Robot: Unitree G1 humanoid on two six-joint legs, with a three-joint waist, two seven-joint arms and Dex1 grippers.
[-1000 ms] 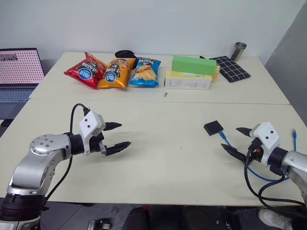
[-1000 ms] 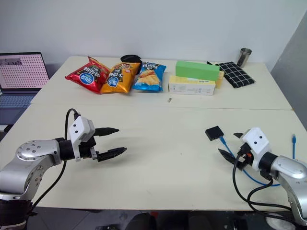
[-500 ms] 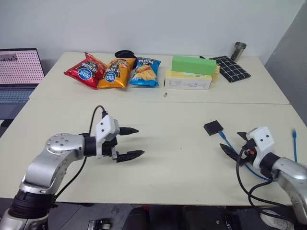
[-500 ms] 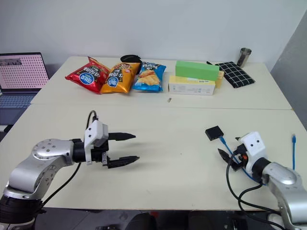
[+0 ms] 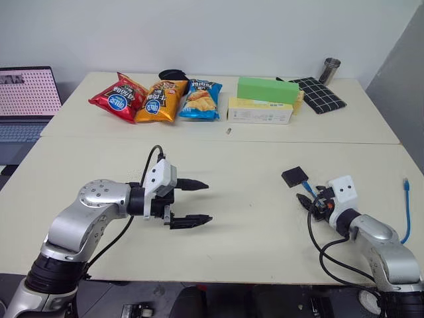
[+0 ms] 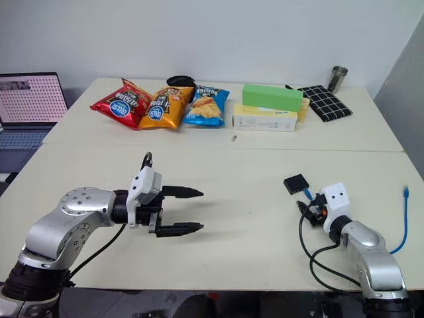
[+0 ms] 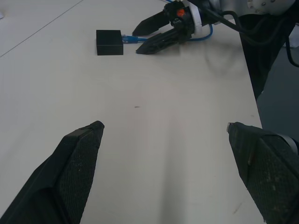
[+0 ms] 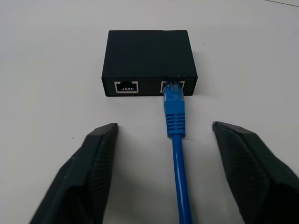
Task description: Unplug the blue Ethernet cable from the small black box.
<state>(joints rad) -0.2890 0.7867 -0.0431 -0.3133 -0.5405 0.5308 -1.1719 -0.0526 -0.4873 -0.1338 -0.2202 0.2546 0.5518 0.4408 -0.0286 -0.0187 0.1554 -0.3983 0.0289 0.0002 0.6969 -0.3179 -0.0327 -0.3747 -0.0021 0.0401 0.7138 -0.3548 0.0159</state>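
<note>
The small black box (image 8: 149, 60) lies flat on the pale table, to the right of its middle (image 5: 294, 176). The blue Ethernet cable (image 8: 176, 135) is plugged into one of its two ports; the port beside it is empty. The cord runs back under my right arm, and its loose end (image 5: 406, 185) lies near the table's right edge. My right gripper (image 8: 164, 127) is open, low over the table, one finger on each side of the plug's boot, touching neither. My left gripper (image 5: 209, 202) hovers open and empty over the table's middle, pointing toward the box.
Three snack bags (image 5: 159, 99), a green box (image 5: 267, 89) on a yellow one, a checked cloth (image 5: 319, 93) and a metal cup (image 5: 330, 69) line the far table. A laptop (image 5: 25, 99) stands at far left. A small grey piece (image 5: 228, 130) lies near the table seam.
My right gripper dropped and moved forward to the box, and its fingers came closer together around the cable. My left gripper swung to the right, staying open.
</note>
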